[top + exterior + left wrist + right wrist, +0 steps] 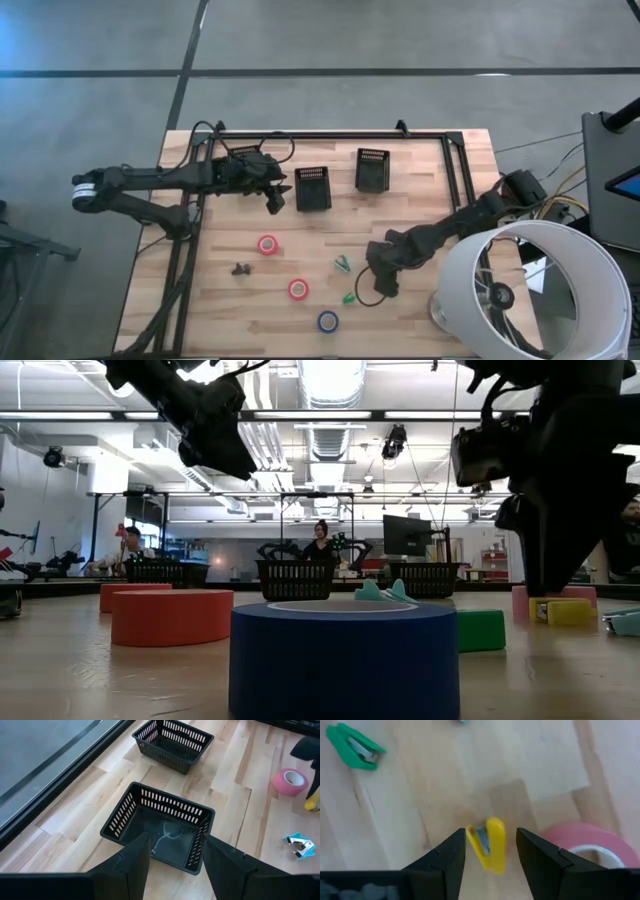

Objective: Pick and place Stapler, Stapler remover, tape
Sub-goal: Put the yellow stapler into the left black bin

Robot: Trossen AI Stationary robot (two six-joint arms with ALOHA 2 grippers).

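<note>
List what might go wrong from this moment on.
1. The right tool hangs open over a small yellow stapler, with a pink tape roll close beside it; closing slightly off could nudge the roll or knock the stapler away.
2. The left tool is open and empty above a black basket; coming down, a finger might catch the rim and shift the basket.

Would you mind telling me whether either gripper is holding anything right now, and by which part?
Nothing is held. The left gripper hangs open over a basket; the right gripper is open, astride a yellow stapler without gripping it.
</note>
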